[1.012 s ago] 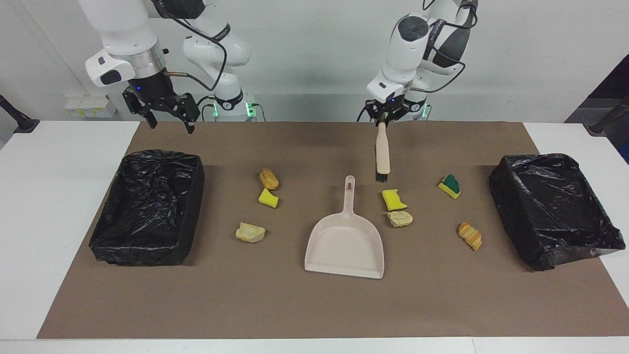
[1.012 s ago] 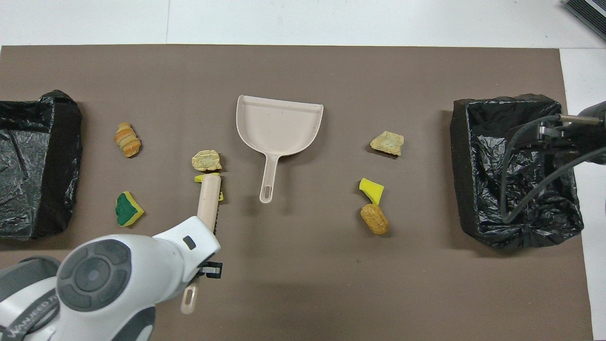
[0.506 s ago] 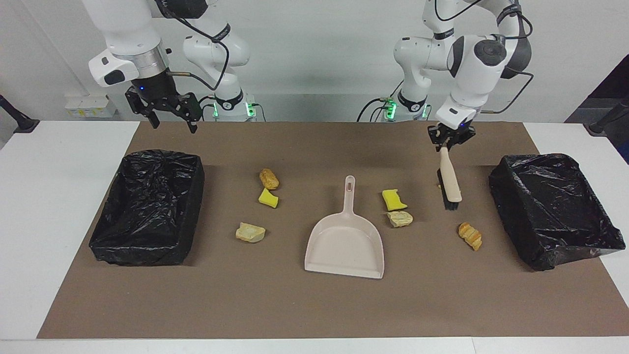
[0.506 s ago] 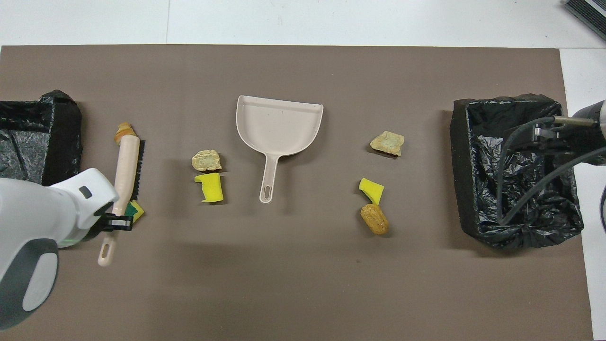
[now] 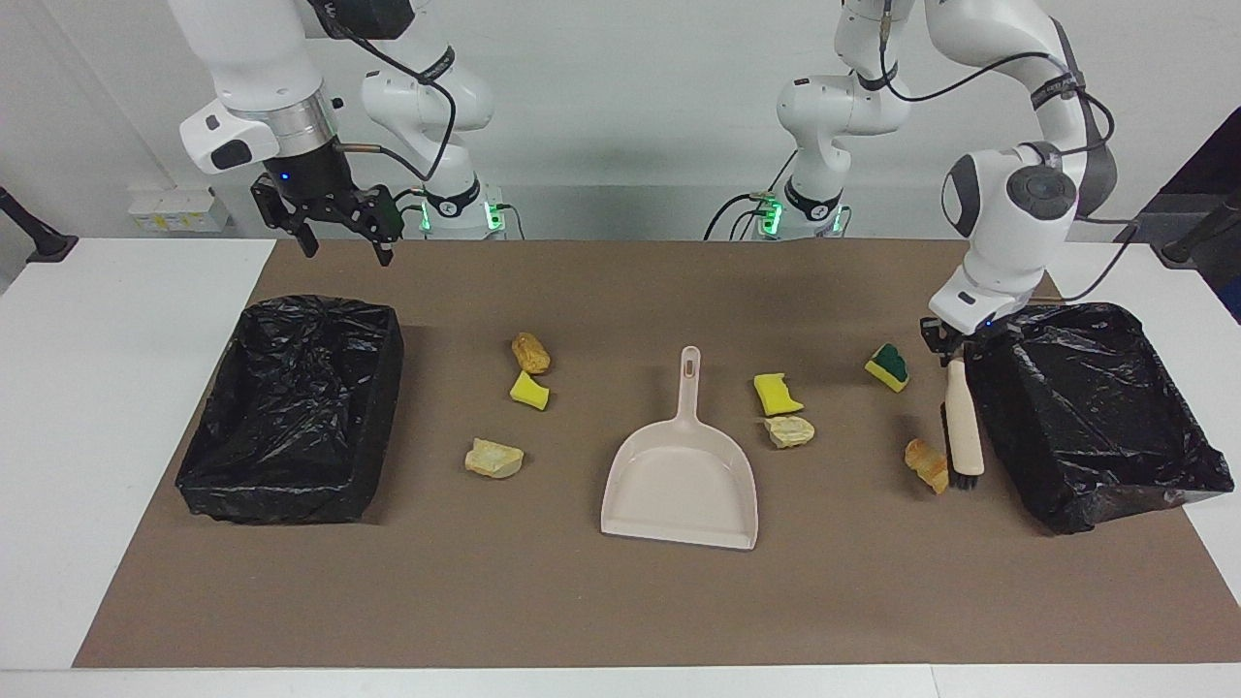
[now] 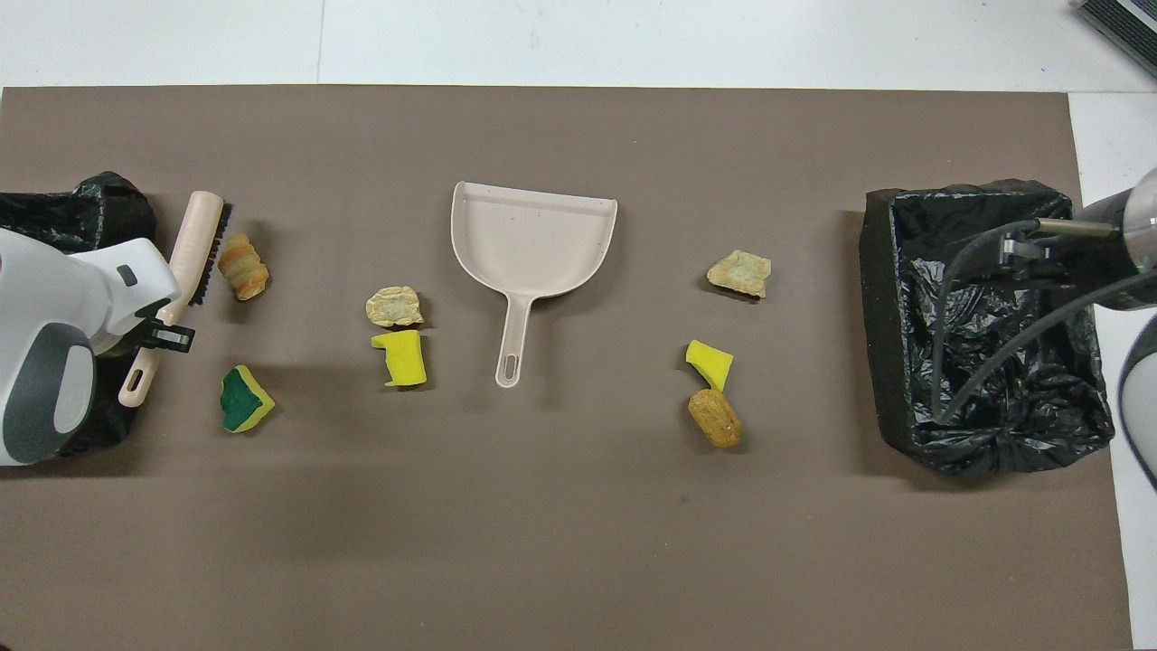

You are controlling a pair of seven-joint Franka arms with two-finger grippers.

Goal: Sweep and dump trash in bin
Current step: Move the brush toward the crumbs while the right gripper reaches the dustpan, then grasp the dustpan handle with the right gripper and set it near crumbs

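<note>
Brush [image 5: 963, 427] clamped by its handle in the left tool [image 5: 951, 351], bristle end down just beside the striped orange-brown chunk [image 5: 927, 464] and the bin [image 5: 1086, 407] at the left arm's end of the table [image 5: 136, 407]. Right tool [image 5: 334, 228] waiting with fingers spread apart, over the table's edge by the second bin [image 5: 291, 407]. Trash: seven scraps visible on the brown mat [image 5: 582, 601], four toward the left arm's end and three toward the right's, with the dustpan [image 5: 681, 475] lying between the two groups.
</note>
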